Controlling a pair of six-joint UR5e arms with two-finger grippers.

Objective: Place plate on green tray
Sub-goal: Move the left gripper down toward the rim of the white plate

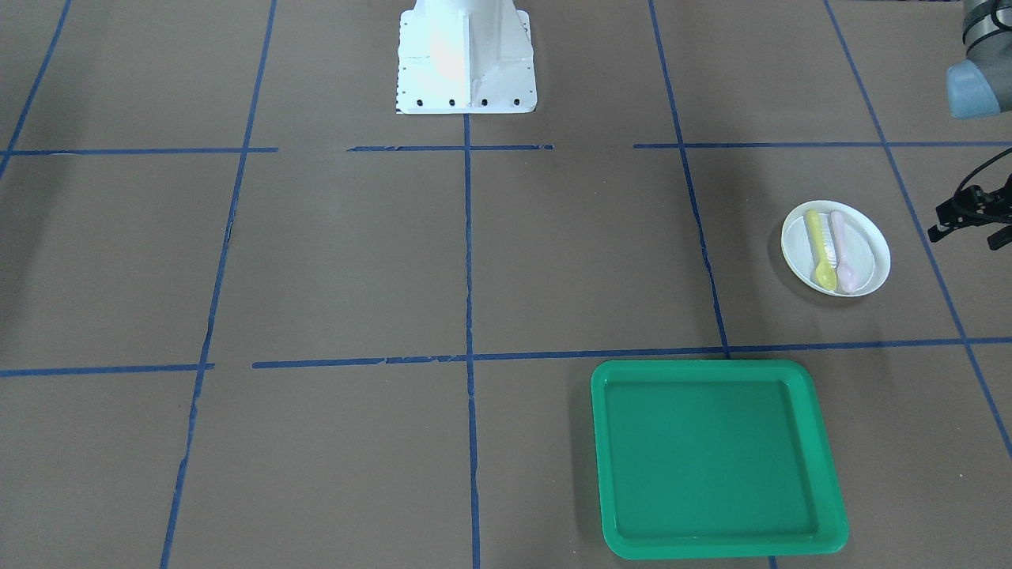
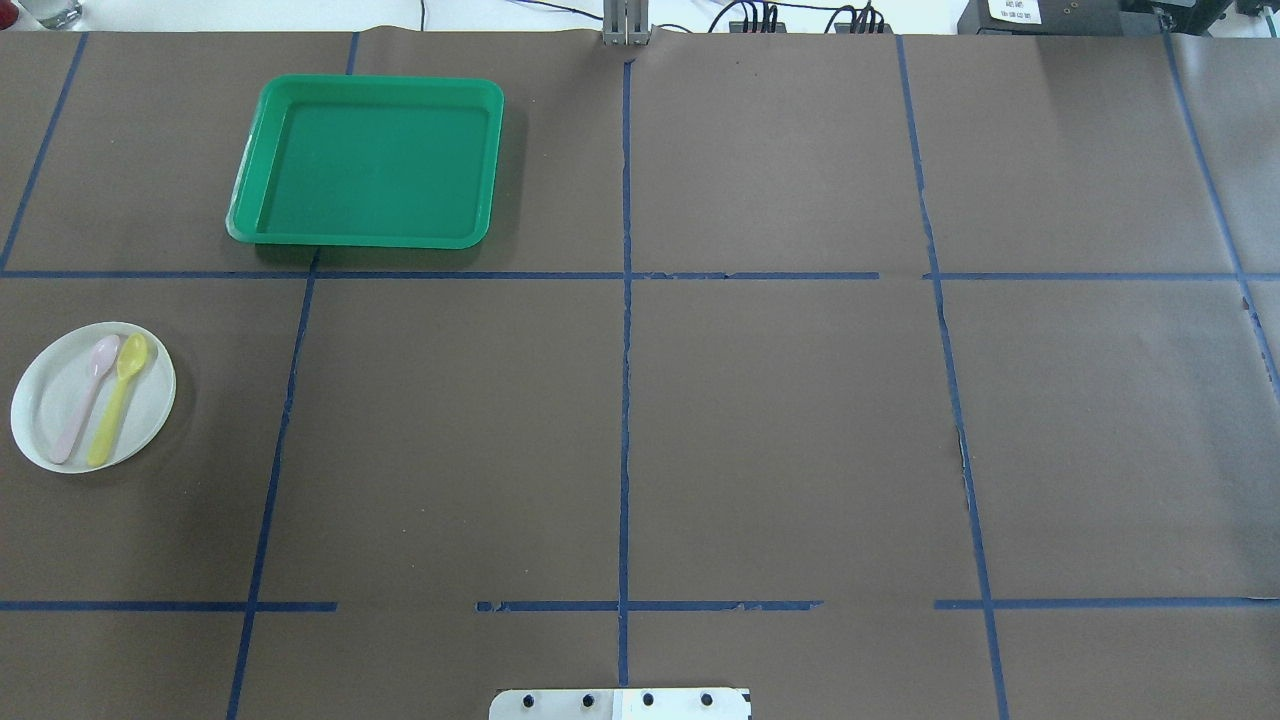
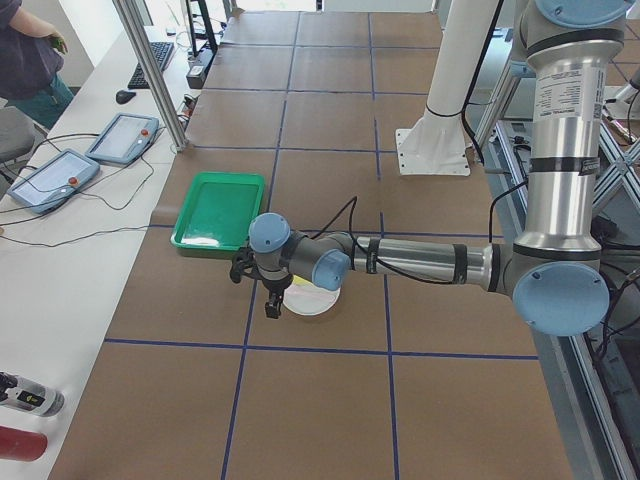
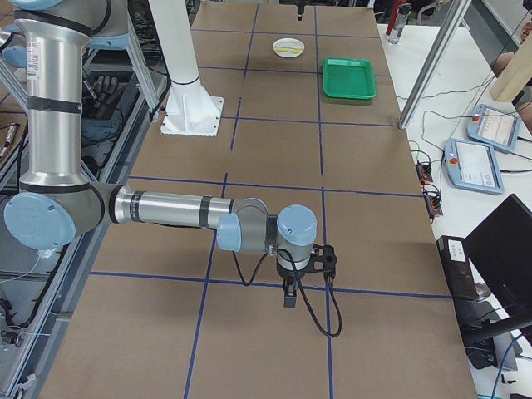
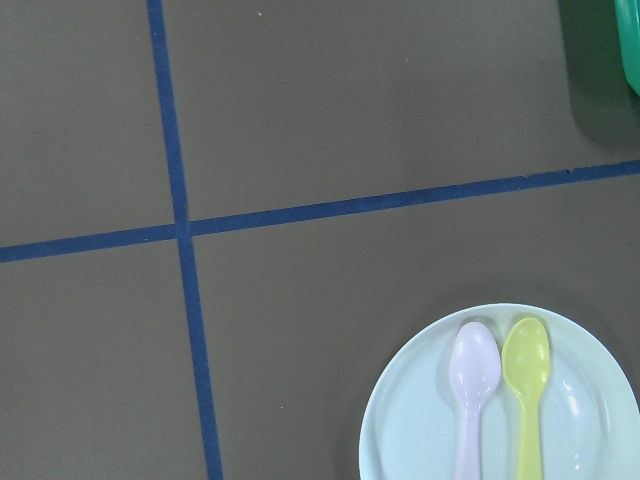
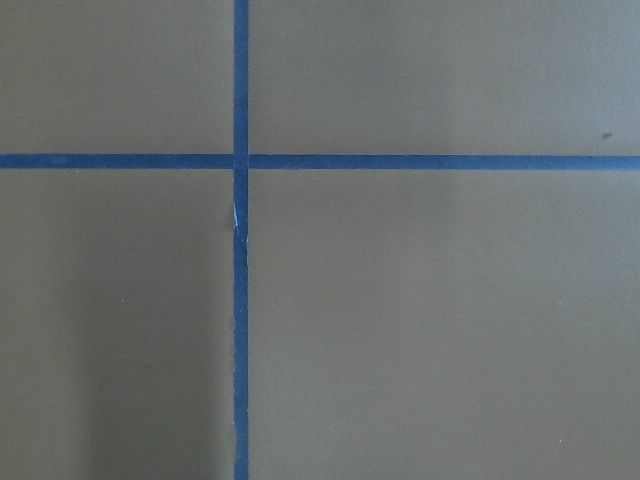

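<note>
The white plate (image 1: 870, 249) lies on the brown table and holds a pink spoon (image 1: 843, 251) and a yellow spoon (image 1: 819, 248). It also shows in the overhead view (image 2: 40, 395), the left wrist view (image 5: 410, 420) and both side views (image 3: 322, 304) (image 4: 279, 46). The green tray (image 1: 711, 450) (image 2: 370, 160) (image 3: 215, 210) (image 4: 349, 77) lies bare one grid square away. My left gripper (image 1: 961, 221) (image 3: 272, 300) hangs just beside the plate's outer edge; it is open. My right gripper (image 4: 287, 298) hovers far away over the table's other end; it is open.
The white robot base (image 1: 466, 55) stands at the table's middle. Blue tape lines (image 2: 625, 400) divide the brown surface. Control pendants (image 3: 55, 170) and cables lie on the bench past the tray. An operator (image 3: 25, 50) shows at the left side view's corner.
</note>
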